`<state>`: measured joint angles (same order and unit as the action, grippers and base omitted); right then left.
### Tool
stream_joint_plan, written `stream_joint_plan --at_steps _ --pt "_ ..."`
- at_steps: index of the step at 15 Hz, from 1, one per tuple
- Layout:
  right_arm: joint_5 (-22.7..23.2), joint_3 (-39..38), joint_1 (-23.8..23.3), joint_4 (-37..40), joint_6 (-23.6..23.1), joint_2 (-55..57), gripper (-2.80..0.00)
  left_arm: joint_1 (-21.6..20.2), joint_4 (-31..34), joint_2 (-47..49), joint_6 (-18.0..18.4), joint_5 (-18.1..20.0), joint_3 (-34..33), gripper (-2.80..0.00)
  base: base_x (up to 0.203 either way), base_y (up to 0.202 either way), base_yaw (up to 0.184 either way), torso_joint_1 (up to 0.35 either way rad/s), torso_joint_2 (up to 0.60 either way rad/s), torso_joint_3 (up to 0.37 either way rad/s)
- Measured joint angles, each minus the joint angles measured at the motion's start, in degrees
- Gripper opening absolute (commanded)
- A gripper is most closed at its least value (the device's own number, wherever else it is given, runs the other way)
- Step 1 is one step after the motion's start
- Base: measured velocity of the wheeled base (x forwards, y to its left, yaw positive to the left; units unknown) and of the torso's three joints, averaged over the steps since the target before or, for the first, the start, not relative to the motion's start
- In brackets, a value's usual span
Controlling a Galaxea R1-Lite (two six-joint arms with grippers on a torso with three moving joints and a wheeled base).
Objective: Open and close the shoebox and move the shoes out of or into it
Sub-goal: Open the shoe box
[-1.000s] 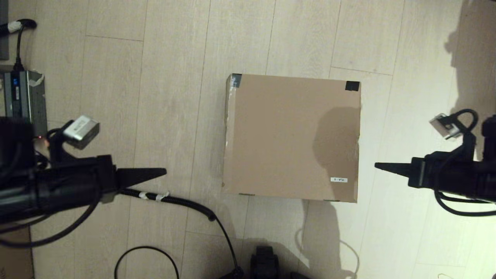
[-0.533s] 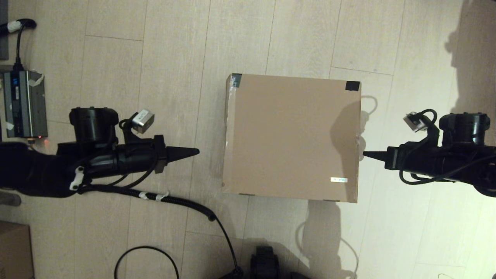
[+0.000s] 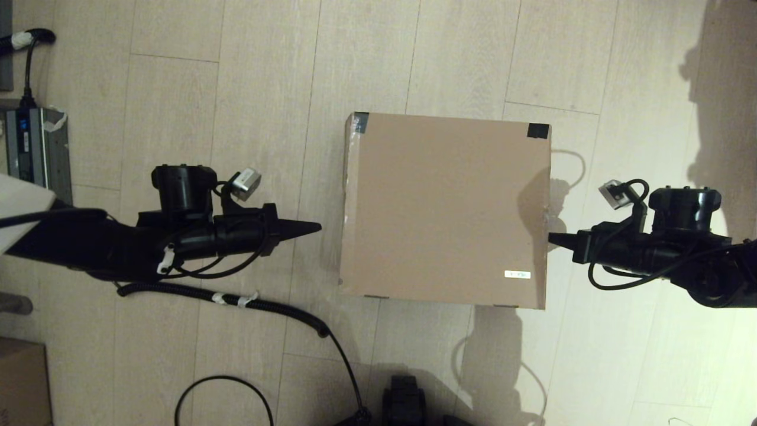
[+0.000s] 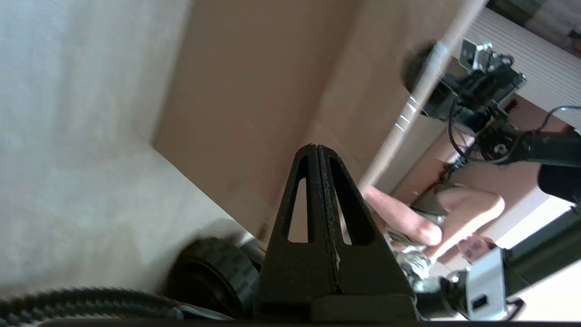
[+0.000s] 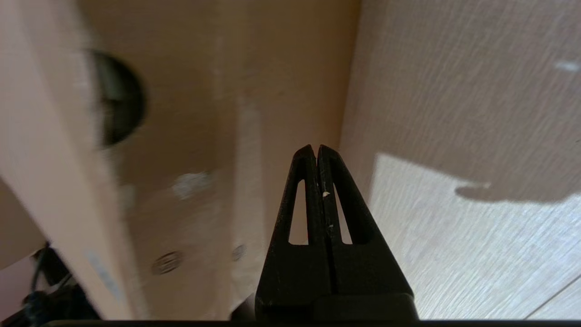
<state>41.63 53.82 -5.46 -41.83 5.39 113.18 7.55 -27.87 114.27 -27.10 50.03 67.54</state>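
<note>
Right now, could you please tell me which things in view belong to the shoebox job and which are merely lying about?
Part of the job:
- shoebox, lid shut
- left end effector, shut, just short of its left side
- right end effector, shut, at its right edge

Lying about:
- grey device, far left
- black cable on the floor
- small carton, lower left corner

Grey power unit [image 3: 36, 155] w/ cable, small carton [image 3: 22, 381], far left.

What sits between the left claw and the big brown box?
Only bare floor, seen in the head view, separates the left gripper from the shoebox.
</note>
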Motion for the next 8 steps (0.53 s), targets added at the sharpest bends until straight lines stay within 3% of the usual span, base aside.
stream_joint_plan --at_steps 8 --pt "0.71 0.67 -0.05 -0.55 -0.05 3.61 -2.80 1.79 2.64 9.73 0.10 -2.35 13.13 -2.80 0.000 0.000 0.000 0.000 0.00 0.000"
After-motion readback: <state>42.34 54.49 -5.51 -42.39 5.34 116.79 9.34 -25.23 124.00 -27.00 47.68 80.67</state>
